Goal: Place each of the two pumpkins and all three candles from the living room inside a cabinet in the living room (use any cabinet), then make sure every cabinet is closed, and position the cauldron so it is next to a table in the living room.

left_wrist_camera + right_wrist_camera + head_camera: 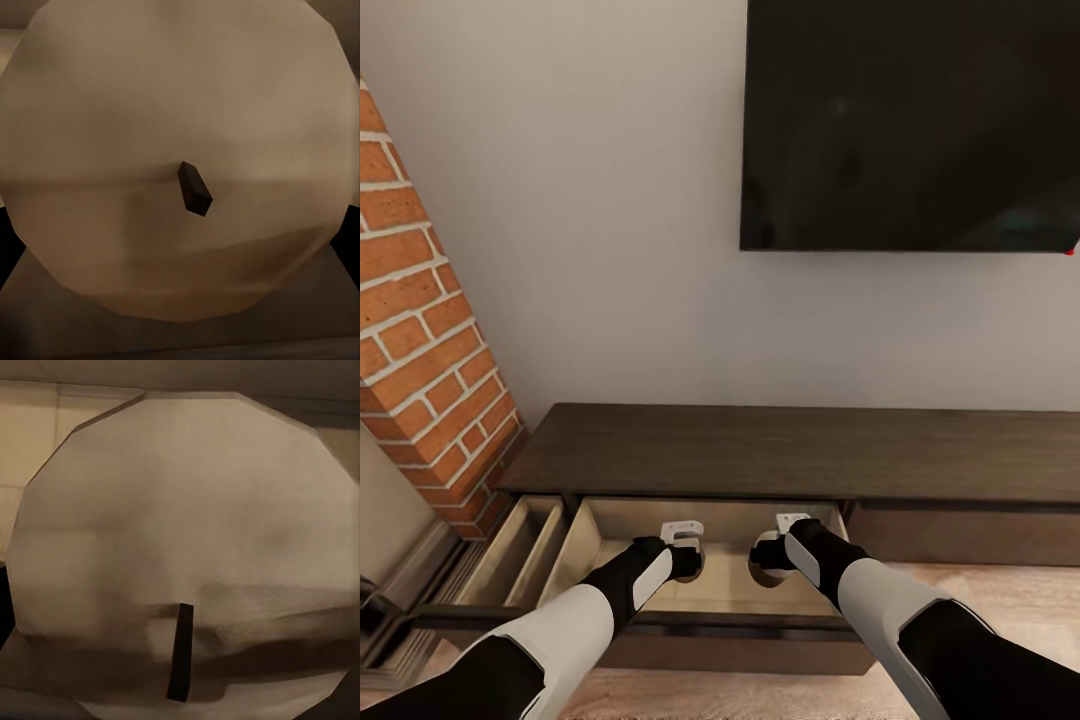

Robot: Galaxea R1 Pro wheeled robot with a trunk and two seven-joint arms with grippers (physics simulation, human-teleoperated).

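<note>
The long dark brown cabinet stands against the wall with two drawers pulled open. Both arms reach down into the wider middle drawer. My left gripper is shut on a cream-tan candle, whose round top and dark wick sit very close to the left wrist camera. My right gripper is shut on a paler candle with a black wick. Both candles hang just above the drawer floor. The pumpkins, cauldron and table are out of view.
A narrower drawer stands open at the far left, beside a red brick pillar. A black television hangs on the wall above the cabinet. Pale wood floor shows at the right.
</note>
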